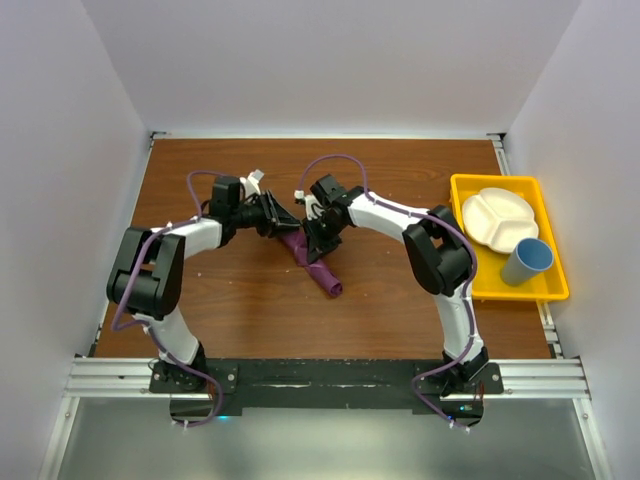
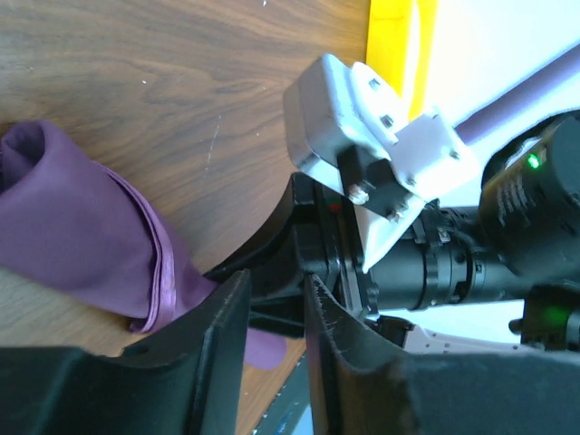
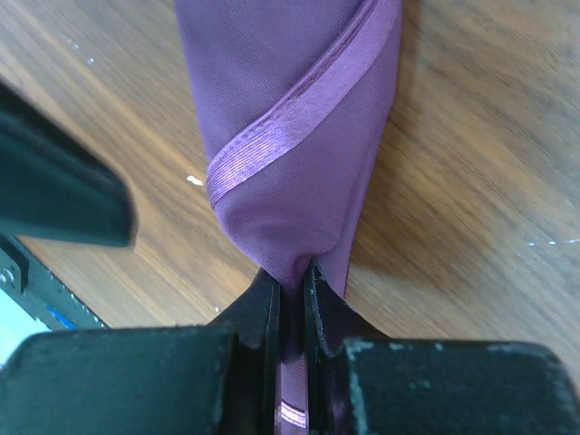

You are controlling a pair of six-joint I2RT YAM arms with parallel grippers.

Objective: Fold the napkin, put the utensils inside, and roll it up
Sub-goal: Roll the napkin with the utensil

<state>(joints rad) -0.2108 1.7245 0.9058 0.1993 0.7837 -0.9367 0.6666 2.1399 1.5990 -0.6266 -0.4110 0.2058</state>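
The plum-purple napkin [image 1: 320,266] lies as a narrow roll on the wooden table, running from the centre towards the near right. My right gripper [image 1: 315,240] is shut on its middle; in the right wrist view the cloth [image 3: 290,136] is pinched between the jaws [image 3: 292,272]. My left gripper [image 1: 290,222] stands just left of that spot, jaws a little apart with nothing between them [image 2: 276,285]; the napkin [image 2: 82,236] lies to its left and the right arm's wrist is straight ahead. The utensils are out of view.
A yellow tray [image 1: 470,185] sits at the table's right edge, holding a white divided plate [image 1: 498,218] and a blue cup [image 1: 527,262]. The right arm's white camera housing [image 2: 362,127] is very close in front of my left gripper. White walls enclose the table.
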